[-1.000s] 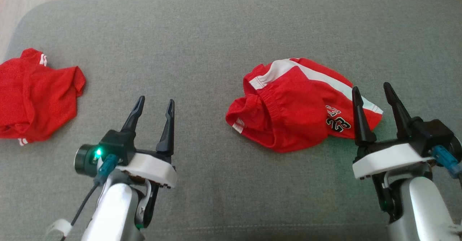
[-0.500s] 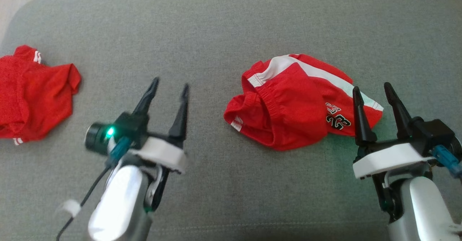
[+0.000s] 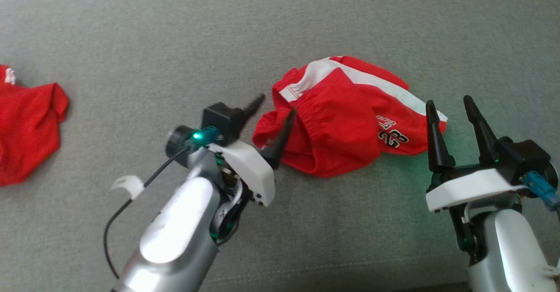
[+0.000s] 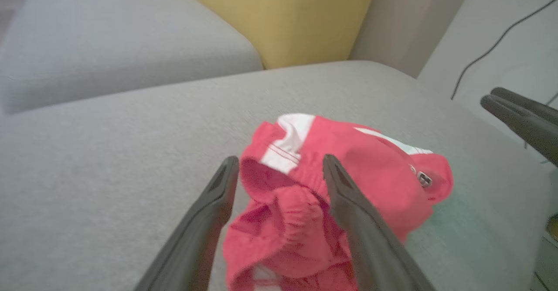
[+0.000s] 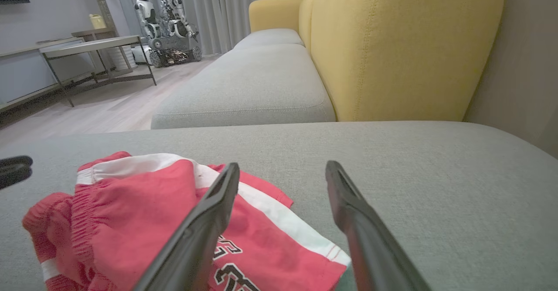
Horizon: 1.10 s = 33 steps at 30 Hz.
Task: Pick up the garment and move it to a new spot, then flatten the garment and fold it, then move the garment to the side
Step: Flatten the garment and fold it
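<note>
Red shorts [image 3: 345,117] with a white side stripe and a black number print lie crumpled on the grey sofa seat [image 3: 175,42]. My left gripper [image 3: 277,105] is open at their left edge, its fingers on either side of the bunched waistband [image 4: 279,208]. In the left wrist view this gripper [image 4: 280,159] points straight at the shorts [image 4: 375,169]. My right gripper [image 3: 448,101] is open and holds nothing; its tips stand just beside the printed right end. In the right wrist view the right gripper [image 5: 282,164] sits over the stripe of the shorts [image 5: 130,203].
A second red garment [image 3: 26,125] lies at the seat's far left. A yellow back cushion [image 5: 405,42] rises behind the seat, with another grey seat [image 5: 253,86] beyond. A metal-legged table [image 5: 96,46] stands on the wooden floor further off.
My left arm has swung right and forward, from the bare seat to the shorts' left edge. The head camera has shifted, sliding the scene leftward. The right gripper has stayed put.
</note>
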Available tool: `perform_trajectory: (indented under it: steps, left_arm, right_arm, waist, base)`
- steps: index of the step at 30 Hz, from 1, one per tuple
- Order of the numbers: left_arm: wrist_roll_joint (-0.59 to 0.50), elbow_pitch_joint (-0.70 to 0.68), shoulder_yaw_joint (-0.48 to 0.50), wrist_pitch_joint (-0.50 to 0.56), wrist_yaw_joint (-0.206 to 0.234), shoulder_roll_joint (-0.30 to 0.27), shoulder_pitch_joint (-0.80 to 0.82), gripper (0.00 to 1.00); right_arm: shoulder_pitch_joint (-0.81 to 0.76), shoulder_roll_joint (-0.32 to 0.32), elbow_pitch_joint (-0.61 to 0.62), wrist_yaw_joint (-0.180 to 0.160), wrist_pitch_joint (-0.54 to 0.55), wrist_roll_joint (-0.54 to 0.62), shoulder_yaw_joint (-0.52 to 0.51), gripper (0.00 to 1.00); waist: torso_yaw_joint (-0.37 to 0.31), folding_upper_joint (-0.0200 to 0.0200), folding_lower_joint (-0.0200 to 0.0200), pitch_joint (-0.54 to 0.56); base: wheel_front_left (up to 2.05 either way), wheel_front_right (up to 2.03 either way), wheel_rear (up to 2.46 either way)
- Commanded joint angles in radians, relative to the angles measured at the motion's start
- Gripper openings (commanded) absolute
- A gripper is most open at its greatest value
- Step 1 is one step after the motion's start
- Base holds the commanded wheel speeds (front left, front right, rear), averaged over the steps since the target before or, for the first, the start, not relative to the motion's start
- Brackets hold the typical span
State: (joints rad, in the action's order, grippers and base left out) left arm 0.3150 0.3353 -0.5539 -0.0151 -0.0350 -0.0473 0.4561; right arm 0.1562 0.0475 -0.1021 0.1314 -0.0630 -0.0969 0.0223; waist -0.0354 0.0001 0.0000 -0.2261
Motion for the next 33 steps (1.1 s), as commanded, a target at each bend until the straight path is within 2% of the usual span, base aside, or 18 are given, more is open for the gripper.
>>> perform_trajectory:
  steps: [1,6,12,26,28,29,33]
  left_arm:
    - [0.028,-0.019,0.006,0.019,0.009,-0.003,0.052,1.00]
    - [0.142,0.006,-0.036,0.072,0.020,-0.003,0.074,1.00]
    - [0.219,0.046,-0.037,0.101,0.027,-0.003,0.116,1.00]
    - [0.264,0.136,-0.008,0.065,0.034,-0.003,0.180,1.00]
    - [0.268,0.141,-0.006,0.060,0.033,-0.003,0.183,0.26]
    - [0.271,0.142,-0.006,0.058,0.030,-0.003,0.184,0.00]
    - [0.275,0.141,-0.008,0.051,0.025,-0.004,0.187,0.00]
  right_arm:
    - [0.034,0.003,0.028,-0.001,-0.012,-0.007,0.021,1.00]
    - [0.037,0.003,0.018,-0.001,-0.021,-0.014,0.020,1.00]
    - [0.044,0.003,0.007,-0.001,-0.031,-0.026,0.025,1.00]
    - [0.053,0.003,-0.014,-0.001,-0.052,-0.039,0.022,1.00]
    - [0.054,0.003,-0.017,-0.001,-0.052,-0.037,0.018,1.00]
    - [0.054,0.003,-0.018,-0.001,-0.051,-0.036,0.015,1.00]
    - [0.051,0.003,-0.036,-0.001,-0.023,-0.027,-0.006,1.00]
  waist:
    - [-0.012,-0.0001,0.0000,-0.006]
    - [-0.031,-0.0001,0.0000,-0.014]
    - [-0.051,-0.0001,0.0000,-0.020]
    - [-0.083,-0.0001,0.0000,-0.032]
    - [-0.085,-0.0001,0.0000,-0.033]
    - [-0.085,-0.0001,0.0000,-0.033]
    - [-0.082,-0.0001,0.0000,-0.037]
  base:
    - [0.00,0.00,0.00]
    - [0.00,0.00,0.00]
    - [0.00,0.00,0.00]
    - [0.00,0.00,0.00]
    - [0.00,0.00,0.00]
    - [0.00,0.00,0.00]
    - [0.00,0.00,0.00]
